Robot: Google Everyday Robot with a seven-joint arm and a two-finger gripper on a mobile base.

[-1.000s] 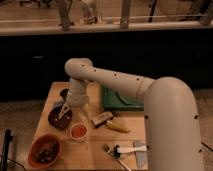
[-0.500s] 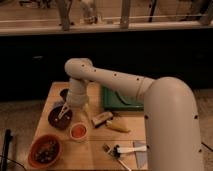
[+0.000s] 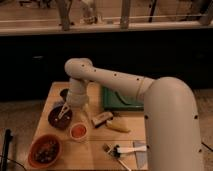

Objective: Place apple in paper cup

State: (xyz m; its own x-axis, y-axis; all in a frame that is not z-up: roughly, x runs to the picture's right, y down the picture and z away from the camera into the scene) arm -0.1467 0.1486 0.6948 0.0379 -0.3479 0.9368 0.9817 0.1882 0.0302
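Note:
The small pale paper cup (image 3: 78,137) stands on the wooden table near the front left. The orange-red apple (image 3: 78,131) sits inside it and fills its mouth. My gripper (image 3: 63,110) hangs at the end of the white arm, up and to the left of the cup, over the dark brown bowl (image 3: 56,120). It is apart from the cup and the apple.
An orange bowl (image 3: 44,150) with dark contents stands at the front left corner. A yellow banana-like piece (image 3: 119,127) and a dark block (image 3: 102,119) lie mid-table. A green tray (image 3: 118,101) lies behind them. White utensils (image 3: 125,149) lie at the front right.

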